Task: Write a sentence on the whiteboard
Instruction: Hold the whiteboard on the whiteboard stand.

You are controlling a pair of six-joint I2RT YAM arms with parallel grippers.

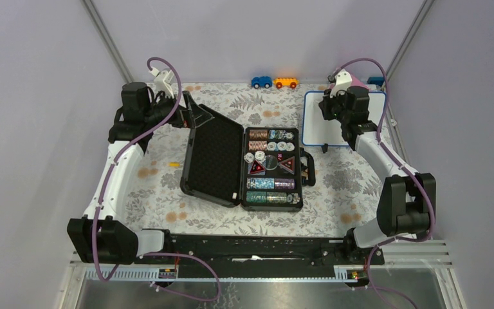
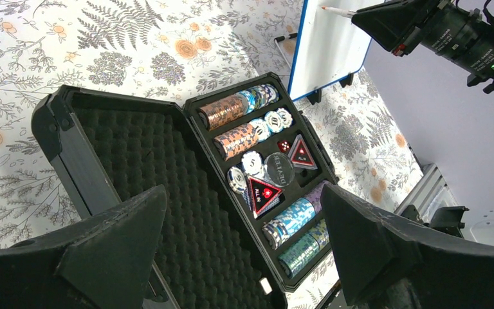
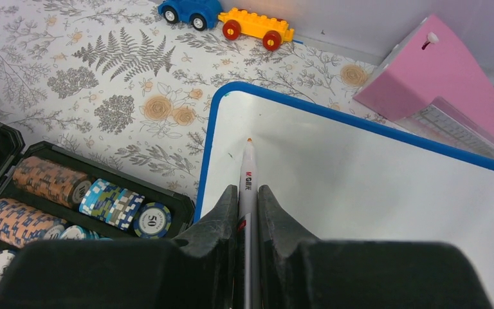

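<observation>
The whiteboard [image 1: 315, 125] [image 3: 373, 193] [image 2: 328, 51], white with a blue frame, lies at the back right of the table. My right gripper [image 3: 248, 190] [image 1: 331, 106] hovers over it, shut on a white marker [image 3: 249, 170]. The marker's orange tip points at the board's upper left corner; I cannot tell whether it touches. No sentence shows on the white surface in view. My left gripper [image 2: 243, 193] [image 1: 190, 112] is open and holds nothing, raised over the lid of the black case at the back left.
An open black case [image 1: 212, 158] of poker chips [image 1: 270, 164] fills the table's middle, beside the board's left edge. A blue toy car [image 1: 261, 82] and an orange one [image 1: 285, 82] stand at the back wall. A pink wedge [image 3: 444, 84] sits behind the board.
</observation>
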